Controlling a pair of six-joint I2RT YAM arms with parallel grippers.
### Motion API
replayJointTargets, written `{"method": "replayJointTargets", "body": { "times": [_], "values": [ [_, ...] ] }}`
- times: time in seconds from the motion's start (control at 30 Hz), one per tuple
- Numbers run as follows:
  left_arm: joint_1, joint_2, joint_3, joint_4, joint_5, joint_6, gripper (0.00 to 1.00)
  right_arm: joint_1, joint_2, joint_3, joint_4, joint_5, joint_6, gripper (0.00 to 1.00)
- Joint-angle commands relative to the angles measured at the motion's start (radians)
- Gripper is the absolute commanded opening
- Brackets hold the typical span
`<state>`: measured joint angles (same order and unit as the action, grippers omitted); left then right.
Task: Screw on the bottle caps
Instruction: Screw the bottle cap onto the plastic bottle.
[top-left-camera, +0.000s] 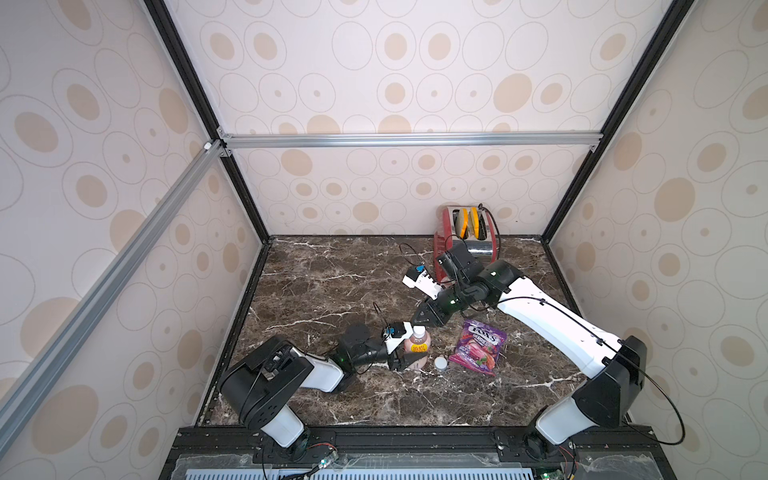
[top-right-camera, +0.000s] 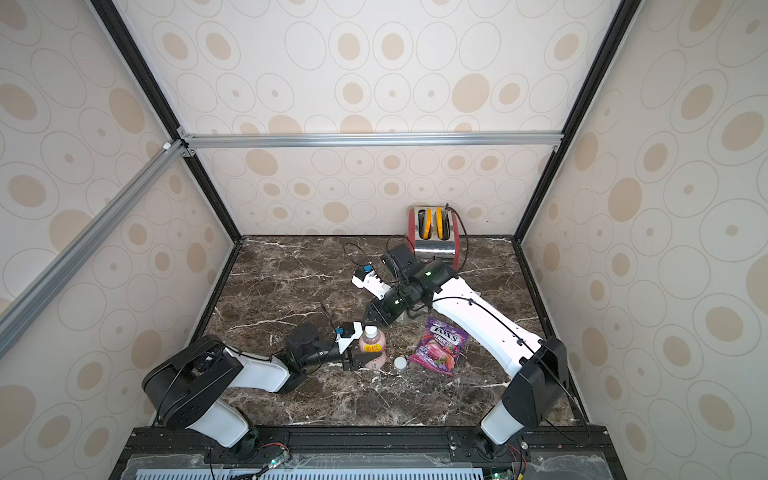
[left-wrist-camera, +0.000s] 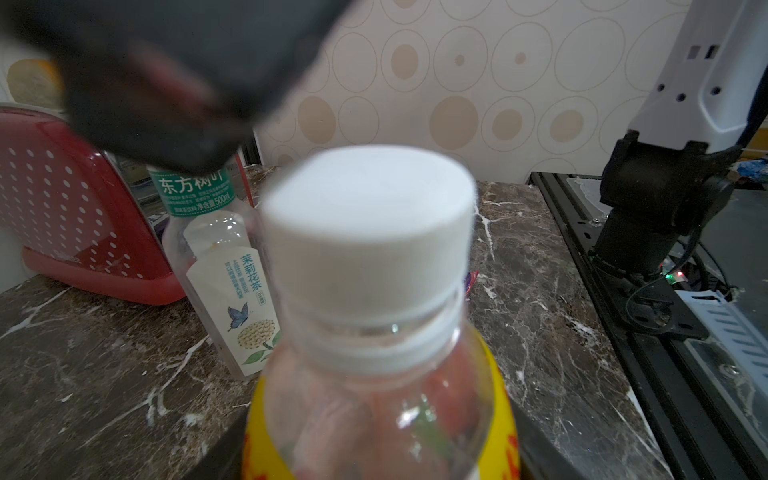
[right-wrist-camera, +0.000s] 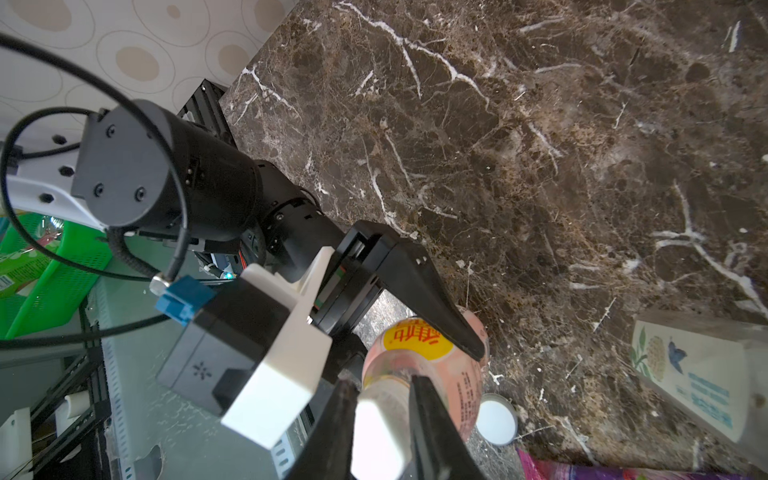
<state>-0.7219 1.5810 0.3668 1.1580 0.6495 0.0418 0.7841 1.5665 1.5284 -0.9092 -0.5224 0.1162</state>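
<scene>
The right claw hovers just above the white cap, its fingers still partly open. The left wrist view shows the cap's sides bare, so the claw appears to pinch nothing. Directly below it, the cap sits on the neck of the pink bottle, which the left claw clasps upright around the body. Just past that claw's fingertips lies the loose cap, then the candy bag. The clear bottle stands beyond the right claw, its neck hidden. The step looks like tightening. It is best done by dropping squarely over the cap, gripping its sides and turning about the bottle's axis while the left claw holds firm, without any sideways push.
</scene>
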Motion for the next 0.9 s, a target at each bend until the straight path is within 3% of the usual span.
{"method": "replayJointTargets", "body": {
  "times": [0.0,0.87],
  "values": [
    [-0.007,-0.01,0.014,-0.042,-0.003,-0.006,0.7,-0.002,-0.018,-0.024,-0.024,-0.017,0.004,0.27],
    [-0.007,-0.018,0.016,-0.069,-0.031,-0.005,0.69,0.017,-0.126,-0.155,-0.043,-0.013,0.075,0.24]
  ]
}}
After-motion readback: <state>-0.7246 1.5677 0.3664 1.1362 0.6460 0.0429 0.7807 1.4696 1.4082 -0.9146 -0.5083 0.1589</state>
